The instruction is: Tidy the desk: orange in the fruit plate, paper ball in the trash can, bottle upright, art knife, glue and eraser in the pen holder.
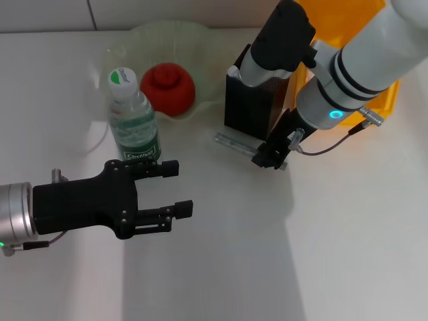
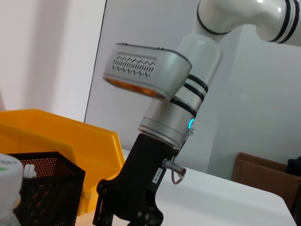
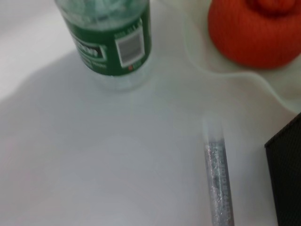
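Note:
The bottle (image 1: 134, 119) stands upright on the table, also seen in the right wrist view (image 3: 110, 40). The orange (image 1: 168, 87) lies in the pale green fruit plate (image 1: 167, 32). The silver art knife (image 1: 234, 142) lies on the table in front of the black mesh pen holder (image 1: 246, 107); it also shows in the right wrist view (image 3: 217, 183). My right gripper (image 1: 270, 155) is at the knife's right end. My left gripper (image 1: 175, 189) is open and empty, just in front of the bottle. Paper ball, glue and eraser are out of view.
A yellow bin (image 1: 384, 100) stands behind the right arm, beside the pen holder (image 2: 47, 188). Something white (image 2: 29, 170) sticks out of the holder. My right arm (image 2: 178, 108) leans over the holder. Bare table lies in front and to the right.

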